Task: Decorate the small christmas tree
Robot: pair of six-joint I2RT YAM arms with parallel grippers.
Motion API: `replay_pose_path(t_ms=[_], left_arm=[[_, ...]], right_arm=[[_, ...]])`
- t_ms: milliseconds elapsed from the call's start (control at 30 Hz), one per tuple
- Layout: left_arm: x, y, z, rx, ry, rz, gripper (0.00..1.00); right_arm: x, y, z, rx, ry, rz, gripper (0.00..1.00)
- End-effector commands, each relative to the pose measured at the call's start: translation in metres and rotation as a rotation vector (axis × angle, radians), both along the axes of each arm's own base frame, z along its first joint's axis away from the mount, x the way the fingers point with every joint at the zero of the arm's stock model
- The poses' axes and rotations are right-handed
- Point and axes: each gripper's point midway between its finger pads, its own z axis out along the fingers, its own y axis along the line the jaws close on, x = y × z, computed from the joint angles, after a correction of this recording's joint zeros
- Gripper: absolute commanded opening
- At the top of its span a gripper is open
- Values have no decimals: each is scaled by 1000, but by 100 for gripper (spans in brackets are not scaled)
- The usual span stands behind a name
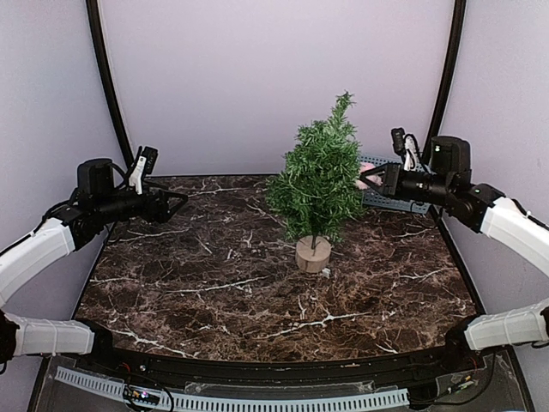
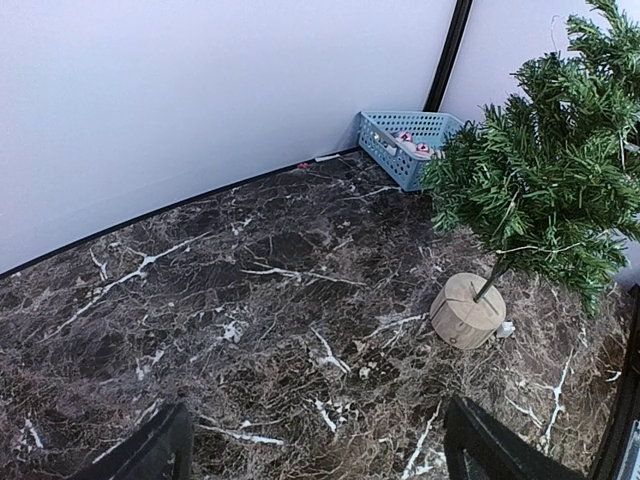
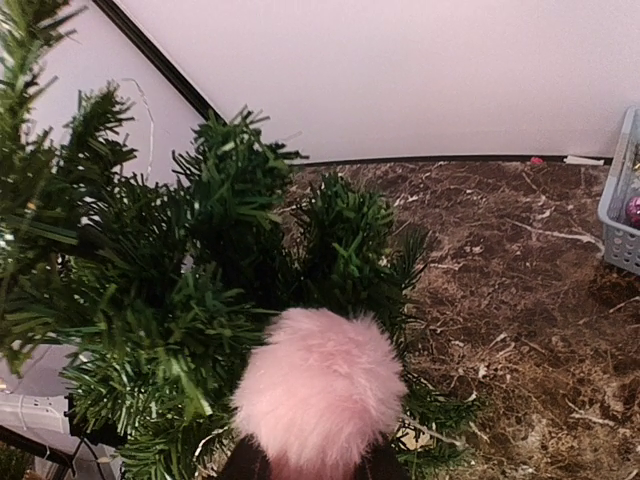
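Observation:
The small christmas tree (image 1: 319,178) stands upright on its round wooden base (image 1: 313,254) at the middle of the marble table; it also shows in the left wrist view (image 2: 545,170) and the right wrist view (image 3: 200,300). My right gripper (image 1: 371,179) is shut on a fluffy pink pom-pom (image 3: 320,392), held against the tree's right-side branches; the pom-pom shows as a pink speck in the top view (image 1: 364,181). My left gripper (image 1: 178,204) is open and empty, hovering above the table's far left, well apart from the tree.
A blue plastic basket (image 2: 412,145) with pink ornaments sits at the back right corner, behind my right gripper (image 1: 396,202). White walls close in the table on three sides. A small white scrap (image 2: 505,328) lies beside the wooden base.

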Motion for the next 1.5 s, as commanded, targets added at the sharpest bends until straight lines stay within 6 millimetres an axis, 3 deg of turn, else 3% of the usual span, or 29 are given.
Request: replay_pose_path(t_ms=[0, 133, 400, 700, 933, 1167, 1467], left_arm=[[-6, -1, 11, -13, -47, -12, 89], [-6, -2, 11, -15, -47, -15, 89], [-6, -2, 11, -16, -48, -18, 89], [-6, -3, 10, -19, -46, -23, 89], [-10, -7, 12, -31, -50, -54, 89], [-11, -8, 13, -35, -50, -57, 89], [-12, -9, 13, -41, -49, -63, 89]], right_arm=[[-8, -11, 28, 37, -74, -54, 0], [-21, -13, 25, 47, -53, -37, 0], [-55, 14, 14, 68, -8, 124, 0], [-53, 15, 19, 93, -42, 97, 0], [-50, -2, 20, 65, -51, -1, 0], [-61, -20, 31, 65, -78, -61, 0], [-87, 6, 29, 111, -31, 122, 0]])
